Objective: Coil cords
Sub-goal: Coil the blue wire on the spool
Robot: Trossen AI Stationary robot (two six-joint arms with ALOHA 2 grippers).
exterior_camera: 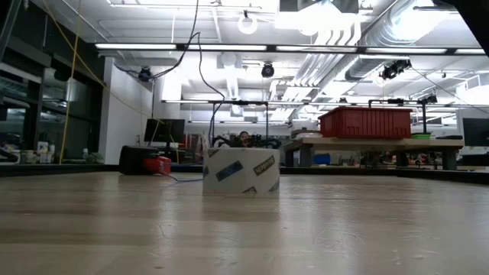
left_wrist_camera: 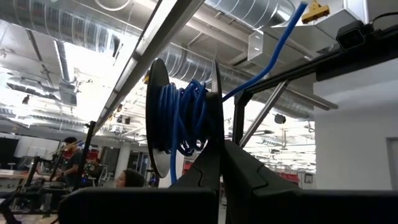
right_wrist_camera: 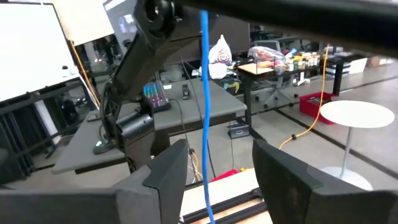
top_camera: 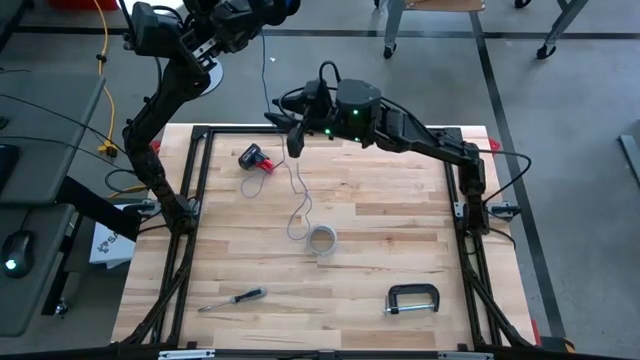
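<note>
A black spool wound with the blue cord point(left_wrist_camera: 186, 115) is held high above the table's far left edge by my left gripper point(left_wrist_camera: 219, 155), which is shut on it and also shows in the high view point(top_camera: 265, 10). From the spool the blue cord point(right_wrist_camera: 204, 93) hangs down as a straight strand. My right gripper point(right_wrist_camera: 219, 148), level over the table's far middle point(top_camera: 295, 138), stands open with a finger on either side of the strand, apart from it. The pale grey cord point(top_camera: 297, 200) lies loose on the tabletop. My left gripper pinches the rim of one of the spool's black flanges point(left_wrist_camera: 214, 134) between its two shut fingers. The fingers slant upward at it from below. The spool is lifted far clear of the table, and the blue cord runs off it past the gripper.
On the wooden table point(top_camera: 400, 230) lie a red and black object point(top_camera: 255, 158), a roll of tape point(top_camera: 320, 240) beside the grey cord's near end, a screwdriver point(top_camera: 235, 297) and a C-clamp point(top_camera: 412, 298). A black frame point(top_camera: 200, 135) borders the table.
</note>
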